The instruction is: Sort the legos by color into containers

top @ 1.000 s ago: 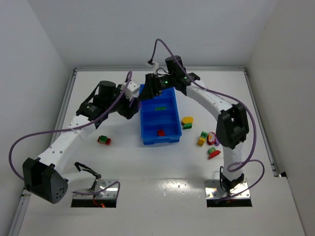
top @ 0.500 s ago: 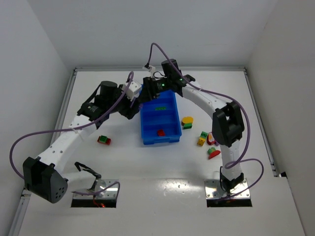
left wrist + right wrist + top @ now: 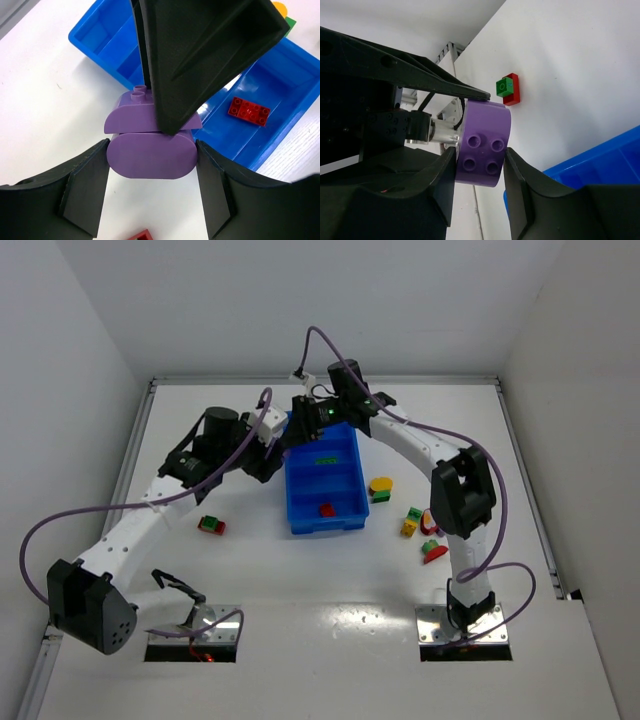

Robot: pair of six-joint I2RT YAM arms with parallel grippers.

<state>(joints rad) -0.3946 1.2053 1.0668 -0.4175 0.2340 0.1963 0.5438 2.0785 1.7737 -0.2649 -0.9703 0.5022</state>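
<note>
Right gripper (image 3: 480,157) now pinches 2 stacked purple legos (image 3: 150,162); left gripper (image 3: 151,150) clamps them too, just off tray's (image 3: 330,526) far-left corner. Tray holds 1 red lego (image 3: 326,509), 1 green lego (image 3: 325,459).

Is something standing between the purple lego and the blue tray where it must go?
Nothing visible does. The purple lego is held just beside the blue tray, clamped by the left gripper and the right gripper, with no object between them.

Glossy blue plastic tray (image 3: 112,32), smooth purple plastic lego (image 3: 150,156), matt tabletop (image 3: 45,100)
</note>
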